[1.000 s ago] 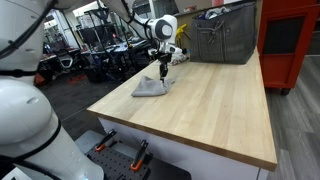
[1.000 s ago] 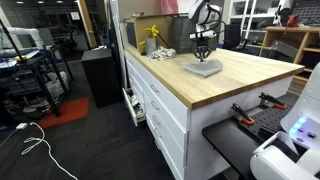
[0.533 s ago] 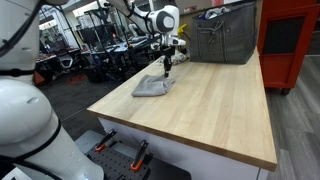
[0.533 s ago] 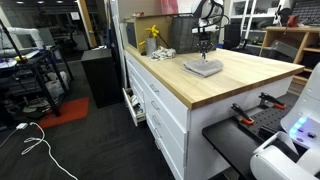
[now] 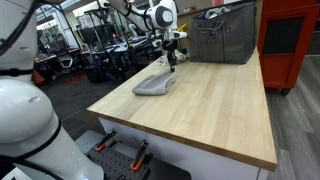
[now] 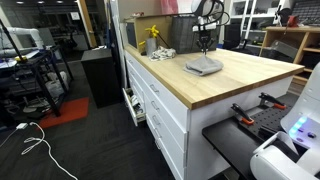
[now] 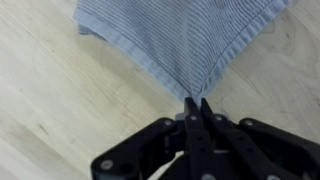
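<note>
- Currently your end effector (image 7: 197,103) is clamped narrow on a single corner of the grey cloth (image 7: 180,35). With so thin a bite, a sharp pull could slip the fabric free.
- Most of the cloth lies flat on the counter (image 5: 215,110), close to one long edge. Dragging it sideways may slide the whole cloth over that edge.
- Small items (image 6: 158,48) stand near the cloth at the counter's back, and a swinging fold could snag or topple them.
</note>
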